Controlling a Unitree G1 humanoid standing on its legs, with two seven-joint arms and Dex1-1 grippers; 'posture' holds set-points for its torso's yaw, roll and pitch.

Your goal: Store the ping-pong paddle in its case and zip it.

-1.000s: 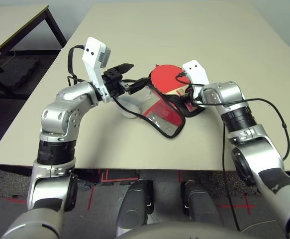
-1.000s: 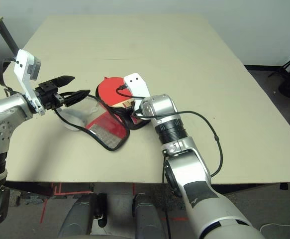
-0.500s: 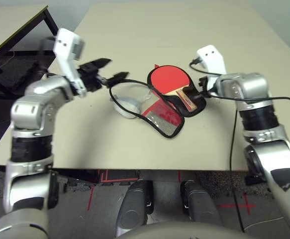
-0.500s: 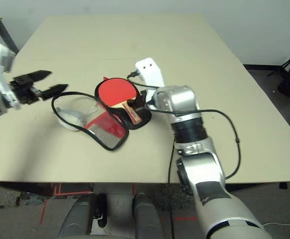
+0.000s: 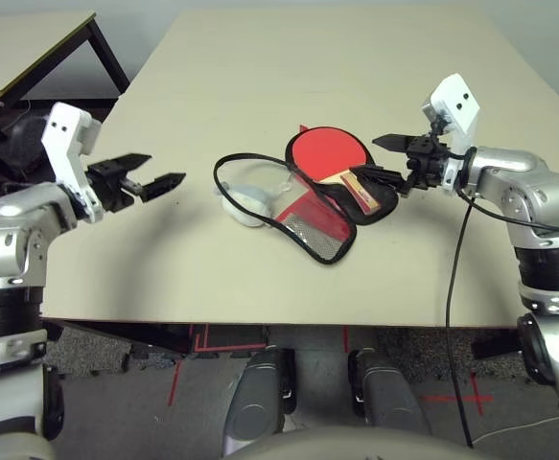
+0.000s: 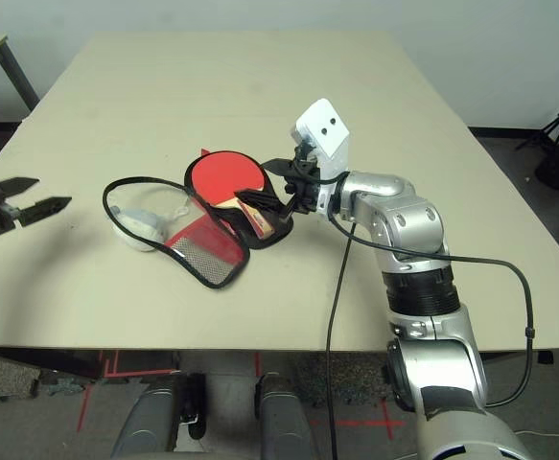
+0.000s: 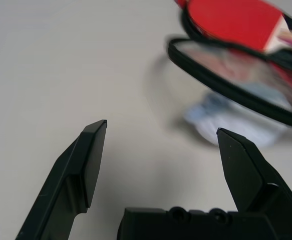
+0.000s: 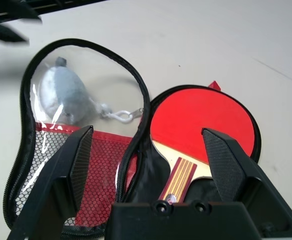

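One beige table (image 5: 356,86) takes most of the head view; a second table (image 5: 30,43) with a dark frame sits at the upper left, apart from it. A black cable (image 5: 452,297) hangs from the right arm down the lower right of the frame, across the table's front edge.

One case (image 5: 322,206) lies open at the centre of the frame, unzipped, both halves spread flat. Its far half holds the one paddle (image 5: 322,158): red face toward the top, striped wooden handle (image 5: 361,187) pointing to the right, lying on the black lining. The near half is a flap with a clear window and red mesh (image 8: 93,185), rimmed with black zip edging, folded out toward the lower centre and left. Under the clear window is one pale grey lump (image 8: 60,97), with a small white clip (image 8: 120,116) beside it; can't tell what the lump is.

Two grippers, both released, holding nothing. Right gripper (image 5: 386,159) is at centre right, fingers spread, hovering well above the handle end of the case. In the right wrist view its two fingers (image 8: 73,165) frame the open case, paddle and flap between them. Left gripper (image 5: 154,172) is at the left of the frame, well apart from the case, fingers wide over bare table.
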